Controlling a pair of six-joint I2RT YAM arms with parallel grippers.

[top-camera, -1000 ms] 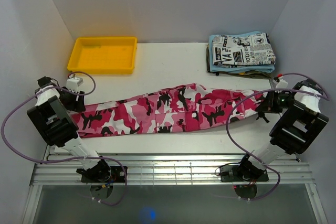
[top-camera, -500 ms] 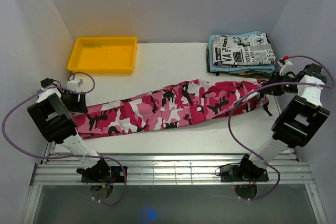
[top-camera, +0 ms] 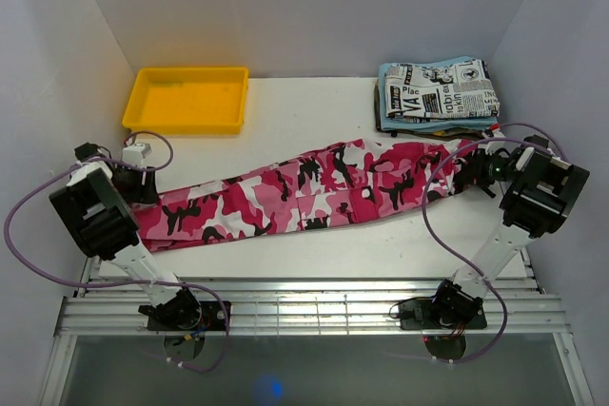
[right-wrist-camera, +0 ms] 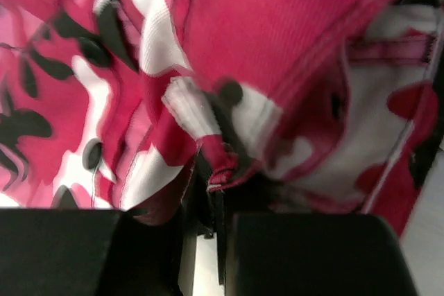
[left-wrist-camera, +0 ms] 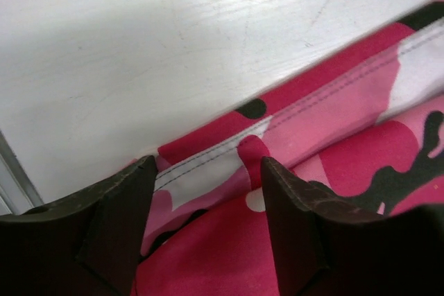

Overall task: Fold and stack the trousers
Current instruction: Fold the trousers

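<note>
At the near left, the left tool (left-wrist-camera: 205, 171) rests low over the leg end of the trousers (top-camera: 314, 192). Its fingers (left-wrist-camera: 118, 220) stand apart, with the stitched hem lying flat between them on the white tabletop (top-camera: 304, 121); no pinch on the cloth shows. This tool sits where it was a second ago, though the leg end has slid a little to the right beneath it.

The trousers stretch across the tabletop from near left to farther right, lying more slanted than a second ago. Their right end has moved back and now lies just in front of the folded pile.

At that right end, the right tool (top-camera: 473, 171) has its fingers drawn nearly together on a bunched fold of the pink cloth, as the right wrist view shows (right-wrist-camera: 208, 220). Half a second ago it was a little nearer the right wall; it has since swung inward.

At the far edge sit a yellow tray (top-camera: 190, 99) on the left and the pile of folded clothes (top-camera: 438, 92) on the right, both unmoved.
</note>
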